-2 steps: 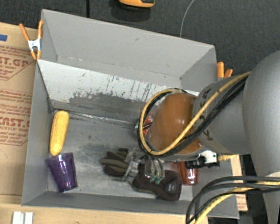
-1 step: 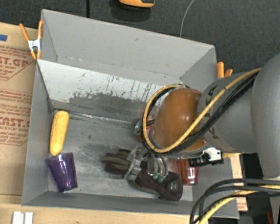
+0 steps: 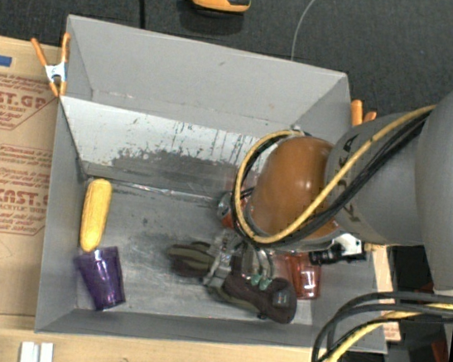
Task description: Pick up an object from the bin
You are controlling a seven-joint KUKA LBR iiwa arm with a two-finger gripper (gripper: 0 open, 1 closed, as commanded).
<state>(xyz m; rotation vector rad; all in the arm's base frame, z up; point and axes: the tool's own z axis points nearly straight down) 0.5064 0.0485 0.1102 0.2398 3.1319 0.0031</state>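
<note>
The gripper (image 3: 226,270) is low in the grey metal bin (image 3: 181,86), near the bin's front edge and toward its right side, and it is too hidden to tell if it is squeezing or let go. It sits right by a dark olive-brown floppy thing (image 3: 188,258) on its left and a dark brown lumpy thing (image 3: 264,300) just beside it toward the front right corner, with a shiny red-brown piece (image 3: 303,280) by the right wall. Well apart, a yellow plastic corn cob (image 3: 95,213) lies along the left wall, and a purple plastic cup (image 3: 101,276) lies tipped over in the front left corner.
</note>
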